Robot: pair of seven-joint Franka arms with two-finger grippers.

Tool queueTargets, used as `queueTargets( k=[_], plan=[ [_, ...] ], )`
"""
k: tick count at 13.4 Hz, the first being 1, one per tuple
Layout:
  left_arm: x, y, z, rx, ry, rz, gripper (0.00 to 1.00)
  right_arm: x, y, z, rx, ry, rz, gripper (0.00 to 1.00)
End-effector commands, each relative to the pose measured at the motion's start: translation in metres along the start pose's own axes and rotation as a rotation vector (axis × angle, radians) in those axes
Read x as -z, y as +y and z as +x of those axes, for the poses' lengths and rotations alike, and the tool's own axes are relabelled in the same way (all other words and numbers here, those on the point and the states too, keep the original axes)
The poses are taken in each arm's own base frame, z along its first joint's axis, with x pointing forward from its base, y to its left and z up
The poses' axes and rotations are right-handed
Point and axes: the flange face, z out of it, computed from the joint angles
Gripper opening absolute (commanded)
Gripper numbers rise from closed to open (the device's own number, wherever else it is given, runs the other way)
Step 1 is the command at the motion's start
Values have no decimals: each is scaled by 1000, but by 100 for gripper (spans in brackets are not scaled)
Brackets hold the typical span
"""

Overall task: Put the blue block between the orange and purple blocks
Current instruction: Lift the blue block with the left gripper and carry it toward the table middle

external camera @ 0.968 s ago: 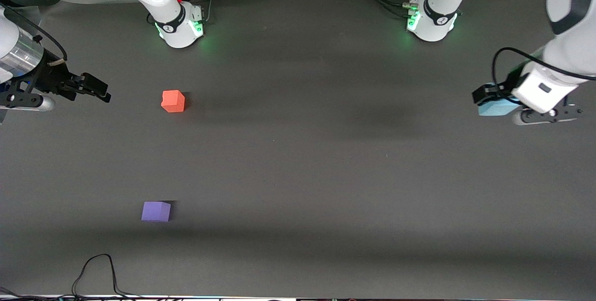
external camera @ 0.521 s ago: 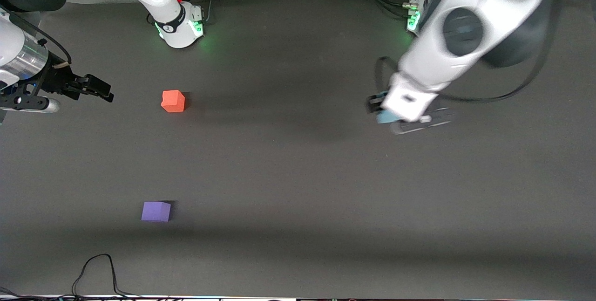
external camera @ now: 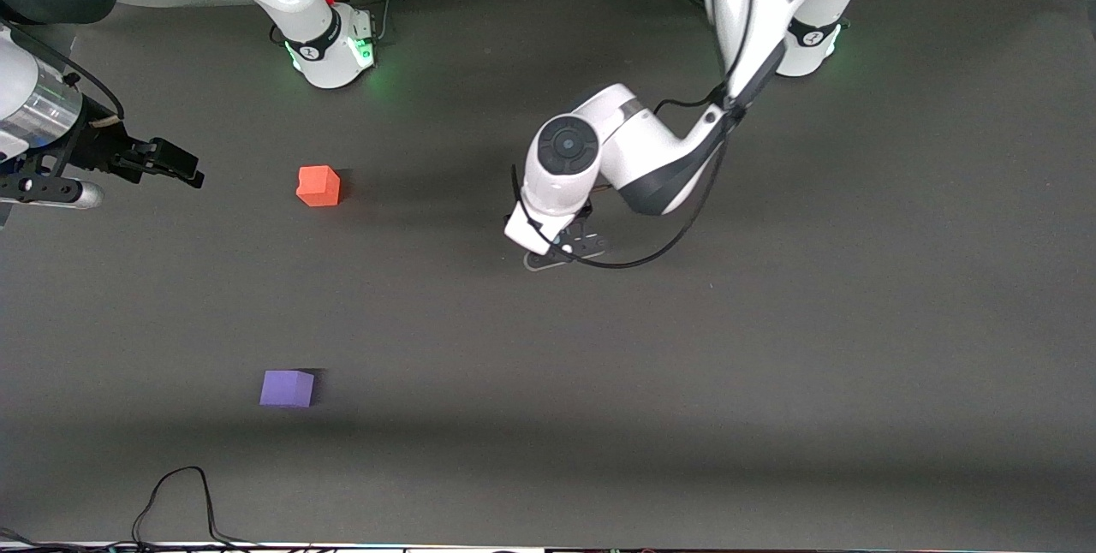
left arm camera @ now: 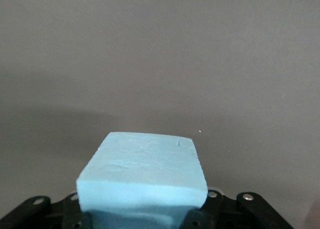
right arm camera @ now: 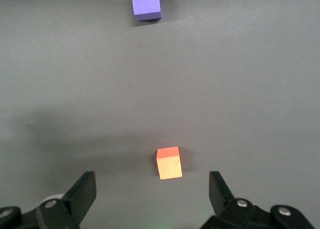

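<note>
The left gripper [external camera: 561, 249] has swung to mid-frame, clamping the sky-blue foam cube [left arm camera: 142, 181], while the waiting right gripper [external camera: 175, 163], upper left, gapes empty.

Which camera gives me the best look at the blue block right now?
The left wrist view: the blue block is at its lower middle, held in the left gripper. In the front view the left arm hides it. The right wrist view shows none of it.

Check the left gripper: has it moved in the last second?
Yes. The left gripper, shut on the blue block, has swung from the left arm's end of the table to mid-table, much closer to the orange block.
</note>
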Motion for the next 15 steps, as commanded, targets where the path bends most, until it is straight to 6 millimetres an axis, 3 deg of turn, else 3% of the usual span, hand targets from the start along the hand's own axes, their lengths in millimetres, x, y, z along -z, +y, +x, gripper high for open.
queueTargets(
  k=[1, 4, 5, 6, 7, 8, 9, 12, 14, 15],
  plan=[
    [-52, 14, -1, 0, 49, 3, 17, 2, 2, -3, 6, 11, 14, 100],
    [-100, 11, -4, -22, 72, 34, 18, -7, -7, 3, 17, -4, 9, 100],
    [-109, 11, -4, -22, 73, 26, 18, -12, -16, 8, 27, 1, 9, 100],
    [-114, 12, -5, -24, 73, 21, 21, -13, -36, 10, 61, 14, 7, 100],
    [-114, 12, -4, -27, 76, 21, 38, -12, -49, 14, 64, 17, 5, 100],
    [-115, 10, -2, -26, 78, 26, 99, -14, -61, 18, 45, 15, 4, 100],
    [-113, 10, 1, -28, 82, 32, 100, -15, -78, 21, 64, 16, 1, 100],
    [-73, 4, 10, -26, 90, 83, 100, -17, -126, 36, 73, 19, 11, 100],
    [-13, -11, 39, -26, 96, 113, 100, -18, -178, 44, 70, 29, 22, 100],
    [20, -23, 48, -41, 86, 135, 100, -18, -193, 52, 50, 33, 37, 100]
  ],
)
